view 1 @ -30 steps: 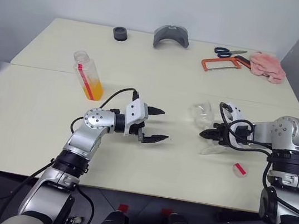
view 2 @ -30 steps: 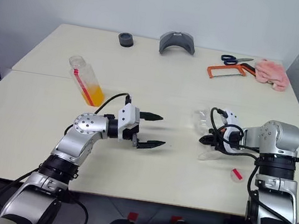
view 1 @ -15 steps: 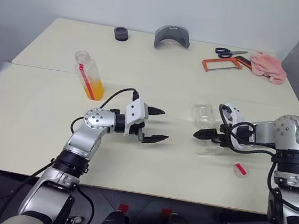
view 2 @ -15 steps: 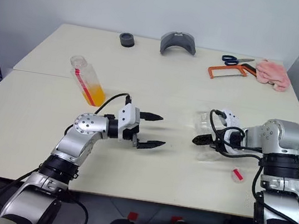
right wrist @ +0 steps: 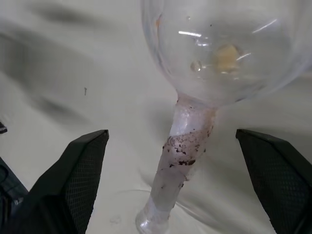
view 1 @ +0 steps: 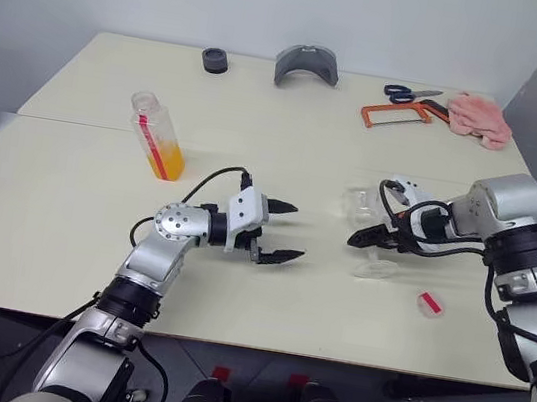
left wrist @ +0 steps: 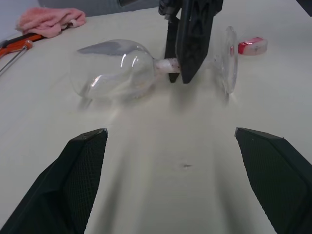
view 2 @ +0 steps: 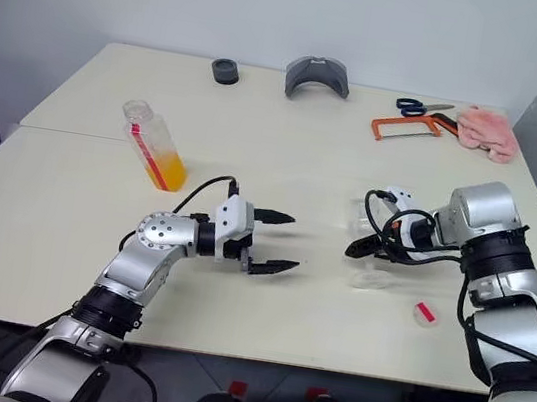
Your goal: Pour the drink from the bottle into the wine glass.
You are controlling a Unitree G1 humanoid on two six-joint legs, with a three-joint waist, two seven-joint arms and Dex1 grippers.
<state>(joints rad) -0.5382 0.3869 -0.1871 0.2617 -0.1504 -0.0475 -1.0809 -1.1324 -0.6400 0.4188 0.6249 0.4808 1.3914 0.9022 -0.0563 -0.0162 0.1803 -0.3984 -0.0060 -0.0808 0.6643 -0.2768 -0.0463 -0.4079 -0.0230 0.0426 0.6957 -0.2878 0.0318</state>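
We see a pale cream worktop (view 1: 63, 221) made of two slabs joined along a seam. Near its left side the bottle (view 1: 158, 135) stands upright with no cap on, the orange-yellow drink (view 1: 168, 161) filling only its lower part. A red strip runs down its side as a label; we cannot read any writing on it.

Our left tool (view 1: 282, 231) hangs above the middle of the worktop, pointing toward the right, its two black fingers spread wide with nothing between them. It is well apart from the bottle.

Farther right the wine glass (left wrist: 117, 68) lies on its side on the worktop, bowl toward the far edge and round foot toward the near edge. Its stem looks clouded white and speckled with dark flecks, and we see a small yellowish residue inside the bowl. Our right tool (view 1: 364, 238) is over the stem, its fingers standing wide on either side of it without pressing it.

Just beside the glass's foot, on the near right, lies a small pinkish-red cap (view 1: 430, 304).

Along the far edge of the worktop we see a grey curved piece (view 1: 308, 65), a dark round object (view 1: 215, 60), blue-handled scissors (view 1: 411, 93), an orange-framed saw (view 1: 401, 114) and a pink cloth (view 1: 479, 119). No brand or lettering shows on any of them.
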